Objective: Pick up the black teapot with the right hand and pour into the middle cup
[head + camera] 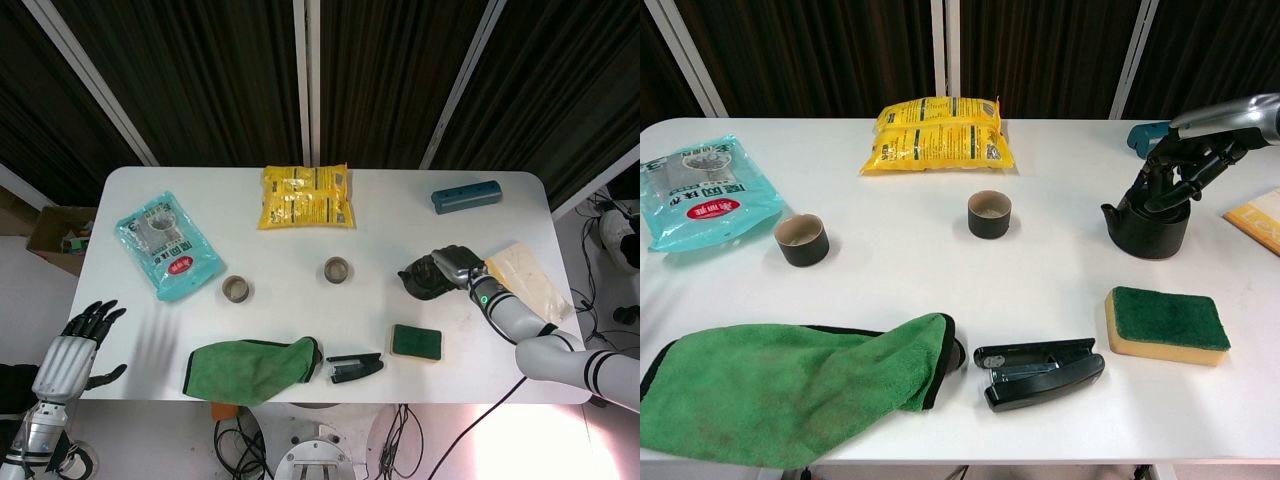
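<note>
The right hand [1183,170] was curled over the top of the teapot [1148,226], fingers wrapped about its lid and handle region in a grasp, while the pot's base appeared to sit on the counter [1060,270]; whether it was fully clamped could not be told for certain. The teapot stood at the counter's right side, spout turned toward the cups, just behind a sponge [1167,324] and near a tan booklet [527,280]. Judged from its dark, squat, thick-walled look, the pot was probably rigid, fairly heavy for its size and possibly breakable, with a smooth surface liable to slip; the top handle seemed the best hold, with the lid kept pressed during tilting. The middle cup [990,213] lay well apart to the left, and a second cup [801,239] farther left. A stapler [1039,372] and a green cloth [790,384] occupied the near edge; a yellow bag [936,134], a teal bag [700,189] and a blue case [466,195] lay toward the rear. The left hand [78,343] hung off the counter, fingers spread and holding nothing.
</note>
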{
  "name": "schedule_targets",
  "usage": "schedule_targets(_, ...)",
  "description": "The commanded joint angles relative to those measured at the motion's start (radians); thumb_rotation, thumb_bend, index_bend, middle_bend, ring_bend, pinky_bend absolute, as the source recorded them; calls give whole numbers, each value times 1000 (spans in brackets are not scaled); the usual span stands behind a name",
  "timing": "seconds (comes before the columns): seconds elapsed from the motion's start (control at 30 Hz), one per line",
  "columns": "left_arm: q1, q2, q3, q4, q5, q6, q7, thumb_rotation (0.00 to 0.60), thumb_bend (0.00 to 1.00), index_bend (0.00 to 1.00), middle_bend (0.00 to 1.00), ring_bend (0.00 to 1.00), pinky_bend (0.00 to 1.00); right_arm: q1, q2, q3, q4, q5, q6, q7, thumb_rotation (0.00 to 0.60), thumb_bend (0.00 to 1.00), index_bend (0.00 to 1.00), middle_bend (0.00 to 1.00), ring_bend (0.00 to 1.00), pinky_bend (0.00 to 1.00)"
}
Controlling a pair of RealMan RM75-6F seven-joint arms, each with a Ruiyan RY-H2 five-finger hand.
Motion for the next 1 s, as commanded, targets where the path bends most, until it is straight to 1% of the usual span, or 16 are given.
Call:
schedule_targets(0.03,0,0,0,0,0,0,0,600,130,168,88,73,216,2,3,1,-1,4,-11,10,336,139,525,532,529,190)
schedule_targets(0.33,-1,-1,0,1,-1,-3,0,600,130,169,88,73,216,4,10,15,1,1,-38,54,338,145,603,598,587,189)
schedule_targets(0.87,-2,0,0,2,-1,-2,-3,600,129,170,88,73,216,2,29,52,-2,-21,-107,158,337,157,681,665,648,195)
schedule_targets(1.0,-3,2,0,-1,0,-3,-1,600,129,170,88,73,216,0,37,62,-4,-33,-120,178,337,159,714,692,671,203)
